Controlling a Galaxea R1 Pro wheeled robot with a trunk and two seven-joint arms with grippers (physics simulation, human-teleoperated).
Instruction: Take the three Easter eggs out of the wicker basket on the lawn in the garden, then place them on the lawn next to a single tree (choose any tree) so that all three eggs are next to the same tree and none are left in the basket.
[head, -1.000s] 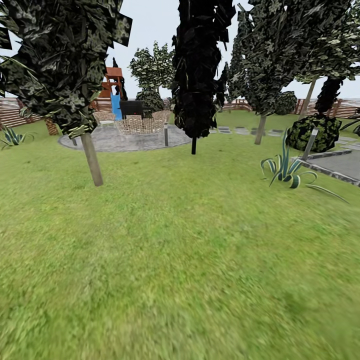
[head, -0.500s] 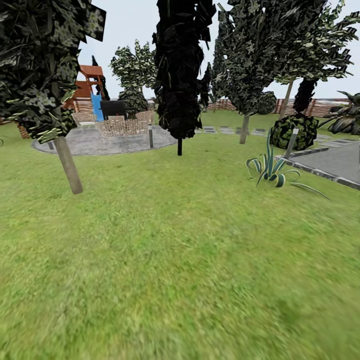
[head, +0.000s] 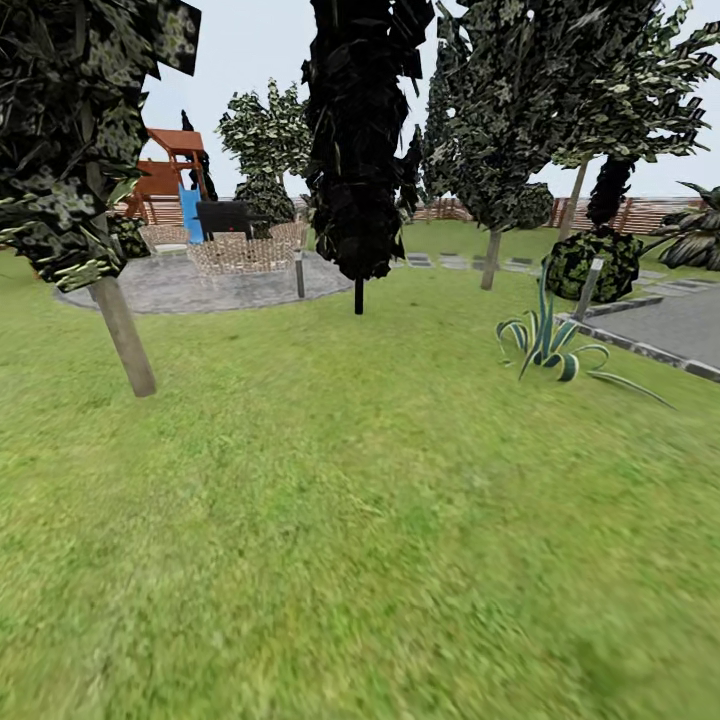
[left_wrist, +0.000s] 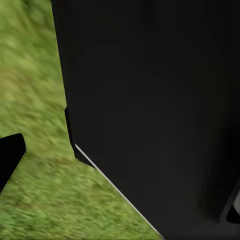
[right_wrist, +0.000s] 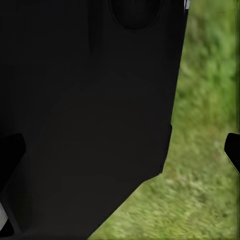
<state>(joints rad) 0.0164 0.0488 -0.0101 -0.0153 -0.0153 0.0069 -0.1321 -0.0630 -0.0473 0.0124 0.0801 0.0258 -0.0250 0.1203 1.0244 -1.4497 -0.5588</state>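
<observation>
The lawn (head: 360, 520) spreads out ahead as mottled green grass. A tree (head: 122, 335) with a slanted pale trunk and a dark leafy crown stands at the near left. The Easter eggs and the wicker basket are out of view. In the left wrist view one black fingertip (left_wrist: 10, 157) of my left gripper (left_wrist: 120, 165) sits at the picture's edge, beside my own dark body and grass. In the right wrist view my right gripper (right_wrist: 120, 147) stands open, its fingertips (right_wrist: 232, 150) far apart, with nothing between them but my dark body.
A near-black conifer (head: 360, 150) stands ahead at centre. A round paved patio (head: 180, 285) with woven chairs lies at the back left, with a playset (head: 170, 175) behind it. A spiky striped plant (head: 548, 345), a round shrub (head: 590, 262) and a paved area (head: 660, 325) are on the right.
The whole picture has shifted, so the camera moved: the trees and patio now sit further left than a second ago. Nothing on the lawn itself has moved.
</observation>
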